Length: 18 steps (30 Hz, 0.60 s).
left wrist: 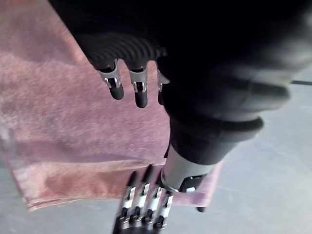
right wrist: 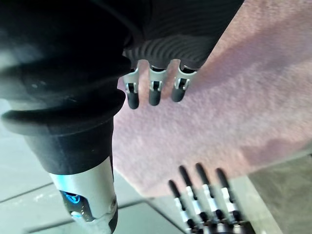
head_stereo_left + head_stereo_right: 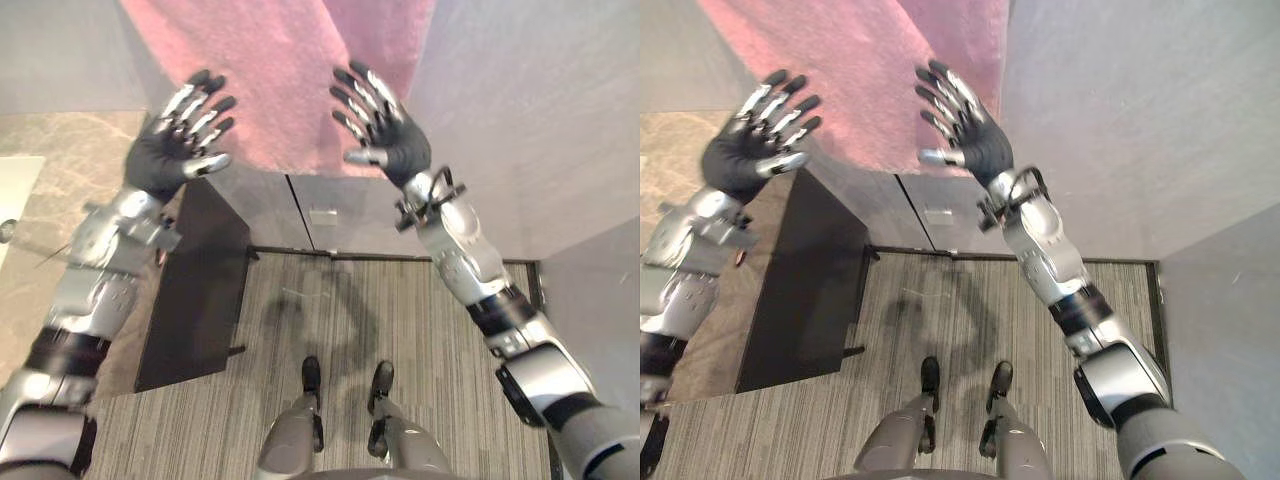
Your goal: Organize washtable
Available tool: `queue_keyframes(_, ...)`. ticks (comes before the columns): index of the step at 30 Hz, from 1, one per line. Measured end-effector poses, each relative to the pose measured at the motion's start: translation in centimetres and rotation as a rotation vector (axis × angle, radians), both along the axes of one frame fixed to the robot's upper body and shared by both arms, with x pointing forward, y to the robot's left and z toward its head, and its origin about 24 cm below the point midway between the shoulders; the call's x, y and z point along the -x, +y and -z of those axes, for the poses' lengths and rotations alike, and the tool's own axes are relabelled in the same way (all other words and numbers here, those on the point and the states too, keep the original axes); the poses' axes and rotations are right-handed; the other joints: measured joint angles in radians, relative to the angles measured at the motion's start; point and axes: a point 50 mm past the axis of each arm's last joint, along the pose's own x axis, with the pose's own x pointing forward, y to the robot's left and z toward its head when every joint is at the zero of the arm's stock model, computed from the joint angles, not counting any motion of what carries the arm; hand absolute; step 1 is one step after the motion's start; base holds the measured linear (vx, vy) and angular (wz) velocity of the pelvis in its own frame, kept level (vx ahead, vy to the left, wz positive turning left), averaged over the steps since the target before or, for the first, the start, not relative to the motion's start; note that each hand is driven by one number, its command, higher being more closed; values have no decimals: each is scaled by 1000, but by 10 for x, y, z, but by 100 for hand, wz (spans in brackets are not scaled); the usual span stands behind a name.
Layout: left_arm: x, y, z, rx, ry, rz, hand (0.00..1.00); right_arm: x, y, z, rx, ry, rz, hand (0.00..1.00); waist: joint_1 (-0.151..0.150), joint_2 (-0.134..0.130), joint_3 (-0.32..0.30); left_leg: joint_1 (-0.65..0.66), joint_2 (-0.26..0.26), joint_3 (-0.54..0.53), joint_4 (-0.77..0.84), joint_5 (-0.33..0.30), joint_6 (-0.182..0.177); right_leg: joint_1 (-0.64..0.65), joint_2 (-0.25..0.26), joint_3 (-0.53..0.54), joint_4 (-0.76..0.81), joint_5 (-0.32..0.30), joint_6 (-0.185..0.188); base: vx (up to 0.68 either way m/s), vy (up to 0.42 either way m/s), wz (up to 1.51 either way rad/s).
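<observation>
Ahead — towel (image 3: 270, 70), left hand (image 3: 160, 160), right hand (image 3: 400, 145)

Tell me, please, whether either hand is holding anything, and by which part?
Nothing is held. The left hand and the right hand are both open, fingers straight and spread before the pink towel, curled round no part of it.
</observation>
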Motion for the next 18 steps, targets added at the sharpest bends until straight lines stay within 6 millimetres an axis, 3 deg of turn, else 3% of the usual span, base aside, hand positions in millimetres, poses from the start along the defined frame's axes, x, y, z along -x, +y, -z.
queue_keyframes(4,-8,-26,-36,19,-107,0,0,5,7,-26,-59,-43,10,0,0,-10,36,-40,7,16,25,-10,6,-33,0,0,9,-2,2,-74,23,-4)
queue_keyframes(12,-14,-31,-45,58,-132,-65,0,4,-4,-41,-137,-50,63,0,2,-10,54,-64,12,26,34,-9,5,-50,-1,-12,8,2,-2,-7,23,3)
queue_keyframes(18,-12,-19,-56,124,-173,-105,0,4,-7,-46,-145,-61,65,0,2,-9,55,-67,12,37,33,-9,5,-58,-2,-11,13,3,-3,56,31,-4)
